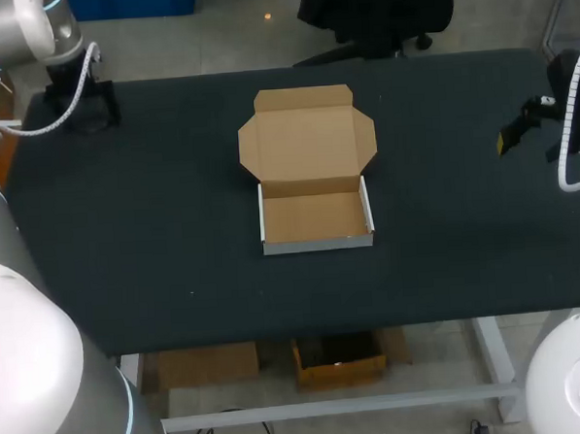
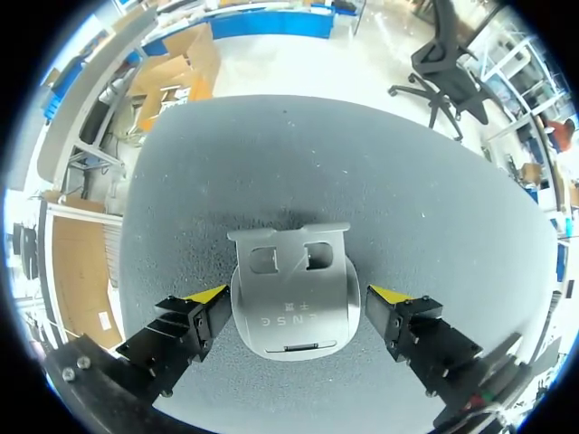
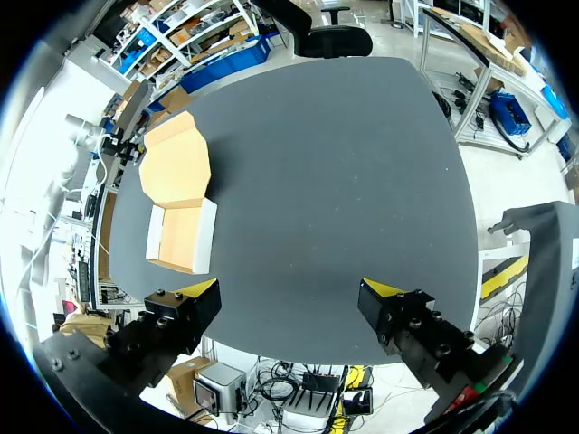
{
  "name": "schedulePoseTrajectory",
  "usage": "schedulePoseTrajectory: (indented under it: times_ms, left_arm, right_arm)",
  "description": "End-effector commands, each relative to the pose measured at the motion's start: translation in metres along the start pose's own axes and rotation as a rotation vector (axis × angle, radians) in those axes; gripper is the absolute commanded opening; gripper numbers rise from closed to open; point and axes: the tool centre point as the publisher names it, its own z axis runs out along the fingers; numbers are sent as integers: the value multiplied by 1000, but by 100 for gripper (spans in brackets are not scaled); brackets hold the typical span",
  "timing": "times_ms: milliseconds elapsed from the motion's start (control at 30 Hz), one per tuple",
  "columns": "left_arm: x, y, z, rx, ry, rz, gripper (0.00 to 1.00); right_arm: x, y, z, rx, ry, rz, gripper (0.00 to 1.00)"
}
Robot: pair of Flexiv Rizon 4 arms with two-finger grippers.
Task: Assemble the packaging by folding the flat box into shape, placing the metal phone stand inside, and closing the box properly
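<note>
Cardboard box: brown inside, white on the outer walls. It stands near the middle of the dark table. The tray part is folded up with its four walls raised, and its brown floor is showing. The lid lies open and flat behind the tray, toward the far edge. The lid's two side flaps and tuck flap are spread out.

Metal phone stand: silver-grey, lying on the table near the far left corner, well apart from the box. Its rounded plate sits between the fingers of the left end effector. A bent section with two cut-outs lies just ahead of the yellow tips. The head view does not show the stand.

Left end effector: open, with one finger on each side of the stand. A thin strip of table shows along at least one side of the stand.

Right end effector: open, fingers spread wide, with dark table between them. It hangs at the table's right edge, and the box is well to the left of it.
</note>
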Motion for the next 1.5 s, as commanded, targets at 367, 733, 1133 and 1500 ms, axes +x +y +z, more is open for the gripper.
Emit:
schedulePoseTrajectory:
  times_ms: [367, 733, 1133, 1500]
  left_arm:
    - [1, -8, 4, -53, -2, 3, 96]
    - [1, -8, 5, -58, -2, 2, 87]
    - [1, -9, 7, -62, -6, 4, 81]
    - [1, -9, 7, -62, -11, 3, 83]
  right_arm:
    - [0, 0, -2, 6, 4, -1, 100]
    - [0, 0, -2, 6, 4, -1, 100]
    - [0, 0, -2, 6, 4, -1, 100]
    - [0, 0, -2, 6, 4, -1, 100]
